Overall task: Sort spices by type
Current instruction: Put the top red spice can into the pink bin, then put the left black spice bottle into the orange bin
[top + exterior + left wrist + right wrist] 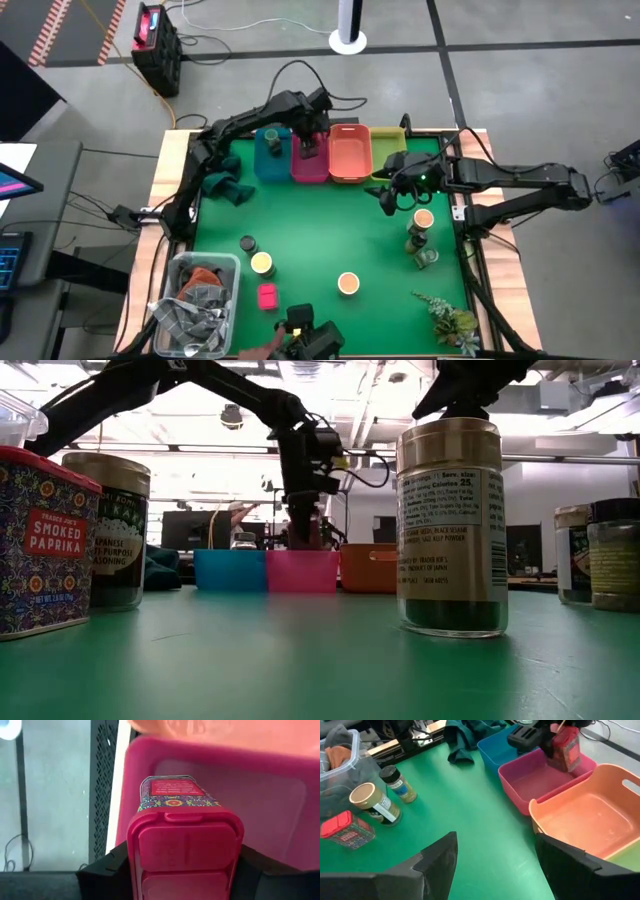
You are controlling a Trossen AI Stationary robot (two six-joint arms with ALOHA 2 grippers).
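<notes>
Placement hinges on the drop. High view, upper centre: the left gripper (311,143) holds a pink patterned spice box (309,150) above the pink plastic bin (310,167). Left wrist view: fingers (107,867) pinch the box's sides, long axis pointing into the bin. Right wrist view: the right gripper (495,865) hangs spread and empty over green table felt (470,810), farther off.

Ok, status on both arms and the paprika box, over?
Left gripper shut on pink paprika box, held over pink bin. Right gripper open, empty, near orange bin. Nothing blocking the drop.
</notes>
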